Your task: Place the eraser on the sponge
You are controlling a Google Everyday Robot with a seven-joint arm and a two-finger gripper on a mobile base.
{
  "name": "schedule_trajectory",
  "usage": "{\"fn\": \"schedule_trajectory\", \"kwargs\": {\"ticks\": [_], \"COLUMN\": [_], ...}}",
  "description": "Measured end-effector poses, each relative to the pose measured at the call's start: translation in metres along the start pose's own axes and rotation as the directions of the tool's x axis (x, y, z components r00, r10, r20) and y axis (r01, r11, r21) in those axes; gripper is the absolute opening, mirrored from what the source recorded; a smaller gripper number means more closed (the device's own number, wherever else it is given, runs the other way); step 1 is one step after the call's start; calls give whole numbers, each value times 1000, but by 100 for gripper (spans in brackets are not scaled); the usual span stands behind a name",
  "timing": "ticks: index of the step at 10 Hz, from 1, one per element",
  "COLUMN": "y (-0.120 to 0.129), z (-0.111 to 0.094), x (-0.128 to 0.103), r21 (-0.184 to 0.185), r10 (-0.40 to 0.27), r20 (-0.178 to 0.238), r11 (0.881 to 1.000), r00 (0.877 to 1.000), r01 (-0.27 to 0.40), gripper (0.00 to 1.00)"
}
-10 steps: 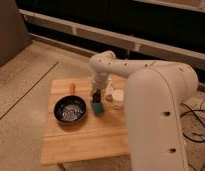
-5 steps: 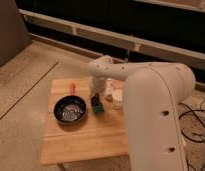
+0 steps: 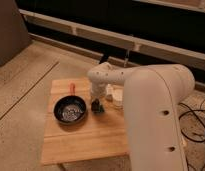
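Note:
The green sponge (image 3: pixel 101 110) lies on the wooden table (image 3: pixel 81 140), just right of the black pan. My gripper (image 3: pixel 97 103) reaches down from the white arm right over the sponge and hides most of it. A small dark shape at the gripper's tip, against the sponge, may be the eraser (image 3: pixel 95 105); I cannot tell whether it is held or resting there.
A round black pan (image 3: pixel 70 110) with an orange handle (image 3: pixel 72 88) sits left of the sponge. A white cup (image 3: pixel 117 98) stands just right of the gripper. My bulky white arm (image 3: pixel 151 110) covers the table's right side. Cables lie on the floor at right.
The arm's wrist has sunk lower over the sponge. The pan and the cup have not moved.

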Motion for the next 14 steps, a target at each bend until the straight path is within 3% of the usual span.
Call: {"fn": "schedule_trajectory", "kwargs": {"ticks": [5, 12, 14], "y": [-9, -9, -9], "z": [7, 10, 10], "x": [2, 4, 3], "r21": [25, 38, 39], "r10": [30, 37, 38], "r20": [0, 2, 3], "r11": [999, 999, 999], "r00": [1000, 999, 999], "r01": [-30, -37, -38], "gripper": [4, 75, 80]}}
